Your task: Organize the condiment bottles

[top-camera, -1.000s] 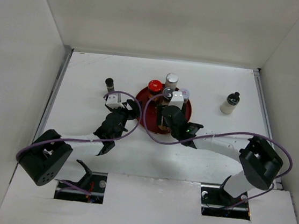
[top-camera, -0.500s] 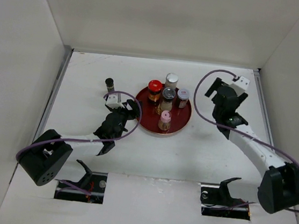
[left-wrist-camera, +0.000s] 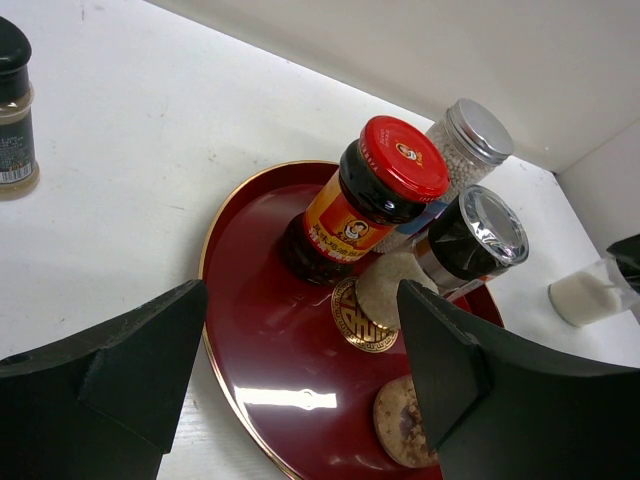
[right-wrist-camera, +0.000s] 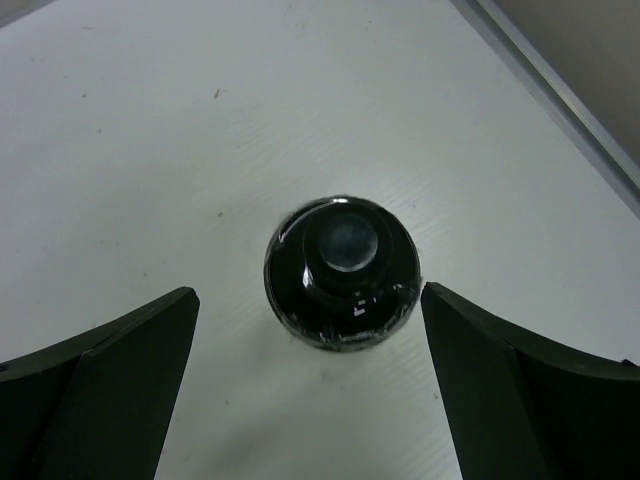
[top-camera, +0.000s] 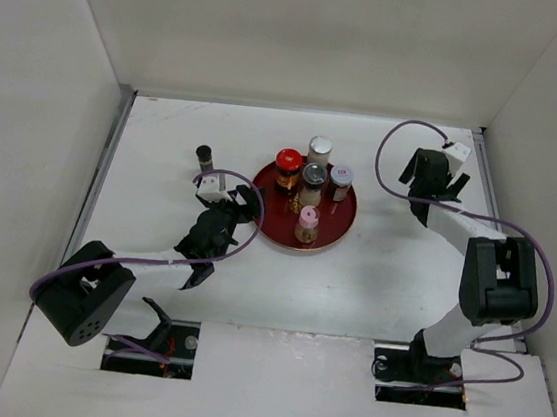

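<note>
Standing by the table, I count seven condiment bottles, two arms and one tray. Far left, a thin black-capped bottle (top-camera: 205, 157) stands alone. The left gripper (top-camera: 244, 203) sits just beside the red tray (top-camera: 342, 221), fingers spread wide and holding nothing. Five bottles are grouped at the tray, the red-capped jar (top-camera: 287, 167) among them. At the right, the right gripper (top-camera: 428, 183) hangs over the seventh bottle (right-wrist-camera: 340, 272), its fingers wide apart on either side and not touching. I'd have it drop straight down, keep the cap centred, and close on the body below the cap.
</note>
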